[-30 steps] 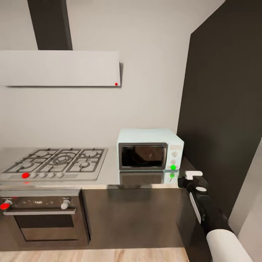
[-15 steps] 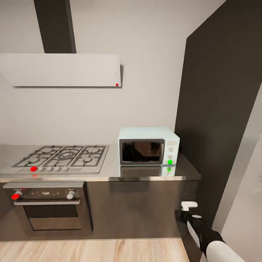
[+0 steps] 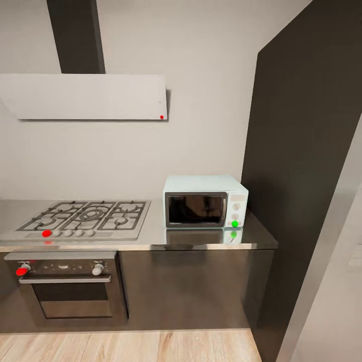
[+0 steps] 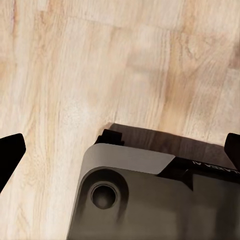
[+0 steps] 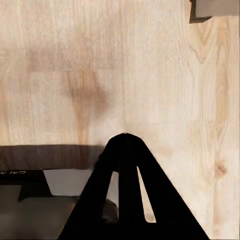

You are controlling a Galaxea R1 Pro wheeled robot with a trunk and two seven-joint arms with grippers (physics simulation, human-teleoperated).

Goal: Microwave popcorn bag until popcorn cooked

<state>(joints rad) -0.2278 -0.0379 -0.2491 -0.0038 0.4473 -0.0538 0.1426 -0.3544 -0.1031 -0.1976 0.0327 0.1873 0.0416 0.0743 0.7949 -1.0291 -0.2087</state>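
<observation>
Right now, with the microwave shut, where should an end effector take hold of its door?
Probably the door's right edge, beside the dials, coming straight from the front over the countertop. The door is flat black glass in a thin frame with no handle showing. The controls on the right suggest it hinges left.

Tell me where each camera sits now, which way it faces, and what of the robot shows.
Head view: high, facing the kitchen wall; microwave on the countertop beside the gas hob.
Left wrist view: pointing down at the wood floor; left hand spread wide, robot base below.
Right wrist view: also down at the floor; right hand fingers together.
Shared: both wrist views show floor and base.
</observation>
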